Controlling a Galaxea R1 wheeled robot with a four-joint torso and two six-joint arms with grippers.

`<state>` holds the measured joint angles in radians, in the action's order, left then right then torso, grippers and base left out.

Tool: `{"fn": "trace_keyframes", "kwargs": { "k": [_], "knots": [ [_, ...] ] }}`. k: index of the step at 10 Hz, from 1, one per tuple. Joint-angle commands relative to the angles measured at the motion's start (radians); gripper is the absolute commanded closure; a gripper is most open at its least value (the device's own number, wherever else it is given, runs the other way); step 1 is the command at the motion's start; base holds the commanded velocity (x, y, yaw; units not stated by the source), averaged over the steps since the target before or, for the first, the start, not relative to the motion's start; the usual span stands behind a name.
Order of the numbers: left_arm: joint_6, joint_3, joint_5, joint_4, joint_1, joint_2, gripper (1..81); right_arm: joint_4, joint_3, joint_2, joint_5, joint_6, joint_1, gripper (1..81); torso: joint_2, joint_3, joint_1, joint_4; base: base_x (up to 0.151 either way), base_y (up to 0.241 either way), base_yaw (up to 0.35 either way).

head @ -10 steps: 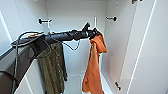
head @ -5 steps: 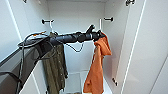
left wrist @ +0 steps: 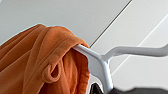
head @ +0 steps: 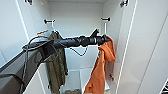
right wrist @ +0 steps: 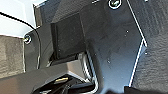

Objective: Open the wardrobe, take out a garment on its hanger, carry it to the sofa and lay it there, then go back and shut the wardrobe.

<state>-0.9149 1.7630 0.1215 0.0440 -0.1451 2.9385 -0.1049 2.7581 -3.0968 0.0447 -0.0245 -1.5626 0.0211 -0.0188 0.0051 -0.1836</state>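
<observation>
Inside the open tall white wardrobe (head: 140, 50), far right, the orange hooded sweatshirt (head: 101, 67) on its thin white hanger (left wrist: 100, 62) is met by the left gripper (head: 103, 39), grip not discernible; the hook could be snagged if pulled sideways.

Orange garment (head: 103, 65), white hanger (left wrist: 100, 62), white wardrobe (head: 75, 17), olive-green garment (head: 57, 62)

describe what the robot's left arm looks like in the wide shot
The left arm is a dark, nearly black, tube-shaped limb, glossy in places, with ridged jointed segments toward its far end. Thin dark cables loop loosely off it near the wider grey base section, and another cable sags beneath its middle.
</observation>
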Motion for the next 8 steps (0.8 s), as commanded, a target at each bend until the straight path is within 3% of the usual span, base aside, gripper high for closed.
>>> {"fn": "trace_keyframes", "kwargs": {
  "k": [1,8],
  "knots": [
    [0.021,-0.059,-0.138,0.033,-0.159,-0.047,81.1,-0.012,-0.006,-0.005,-0.055,0.001,0.046,1.0,0.0,0.0,0.0,0.0,0.0,0.0,0.0],
    [0.025,-0.212,-0.227,0.086,-0.029,-0.126,81.1,-0.012,-0.006,-0.005,-0.054,0.001,0.049,1.0,0.001,0.0,-0.002,0.0,0.0,0.0,0.0]
  ]
}}
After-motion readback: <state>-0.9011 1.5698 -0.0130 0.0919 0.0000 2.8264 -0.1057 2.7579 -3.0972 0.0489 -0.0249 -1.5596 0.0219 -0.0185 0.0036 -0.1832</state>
